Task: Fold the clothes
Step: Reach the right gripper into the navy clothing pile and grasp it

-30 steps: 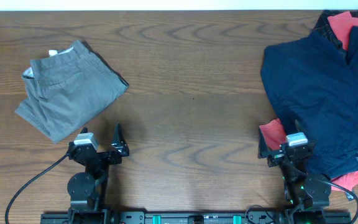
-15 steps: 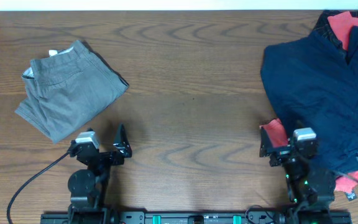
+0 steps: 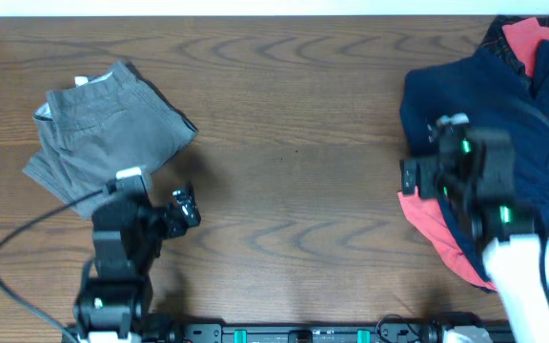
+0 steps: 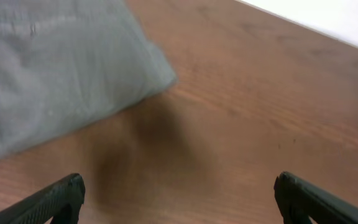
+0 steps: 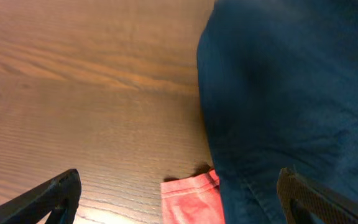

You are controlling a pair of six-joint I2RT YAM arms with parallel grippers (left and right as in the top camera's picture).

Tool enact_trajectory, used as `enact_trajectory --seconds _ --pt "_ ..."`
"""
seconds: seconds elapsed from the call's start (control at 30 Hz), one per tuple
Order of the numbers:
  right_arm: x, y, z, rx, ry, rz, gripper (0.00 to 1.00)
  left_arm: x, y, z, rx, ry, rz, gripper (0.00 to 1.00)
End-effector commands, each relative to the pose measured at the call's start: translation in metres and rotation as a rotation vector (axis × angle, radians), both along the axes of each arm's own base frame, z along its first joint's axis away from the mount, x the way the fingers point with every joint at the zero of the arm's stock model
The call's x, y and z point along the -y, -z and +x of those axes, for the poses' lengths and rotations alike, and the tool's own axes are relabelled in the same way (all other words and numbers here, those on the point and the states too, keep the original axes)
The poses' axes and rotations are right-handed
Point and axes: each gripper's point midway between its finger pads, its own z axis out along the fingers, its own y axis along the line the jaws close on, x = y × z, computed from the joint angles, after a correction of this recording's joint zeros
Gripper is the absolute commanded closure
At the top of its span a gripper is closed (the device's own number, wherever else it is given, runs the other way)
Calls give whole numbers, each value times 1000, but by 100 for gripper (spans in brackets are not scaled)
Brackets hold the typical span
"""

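While left pincer (image 4: 179, 190) gapes wide, gray trousers (image 4: 55, 81) lie ahead-left; right pincer (image 5: 179, 183) wide too, navy garment (image 5: 291, 93) ahead-right.

Can see only slivers of the red garment (image 3: 425, 211) from under the navy garment (image 3: 465, 86), itself cropped by the overhead view's right edge and partly covered by the right arm (image 3: 518, 272). Find the grey trousers (image 4: 48, 74) blurred and cut by the left wrist view's top and left edges.
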Motion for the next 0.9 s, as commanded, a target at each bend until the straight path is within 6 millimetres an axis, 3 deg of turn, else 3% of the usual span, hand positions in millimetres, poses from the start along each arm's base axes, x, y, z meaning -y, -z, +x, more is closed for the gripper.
enact_trajectory --seconds 0.0,0.13,0.23,0.4,0.67,0.77,0.87 --pt "0 5 29 -59 -26 -53 1 3 -14 10 -62 13 -7 2" --pt "12 32 59 -86 22 -117 1 3 -1 15 -167 12 -6 2" --pt "22 52 73 -99 56 -160 11 3 14 17 -225 11 -6 2" --pt "27 90 96 -113 76 -187 15 3 33 19 -299 11 -5 2" --pt "35 144 110 -156 130 -212 23 3 48 19 -358 11 -4 2" --pt "36 157 110 -171 132 -219 34 3 49 19 -360 11 -4 2" --pt "41 164 110 -179 164 -215 54 3 48 19 -359 11 -4 2"
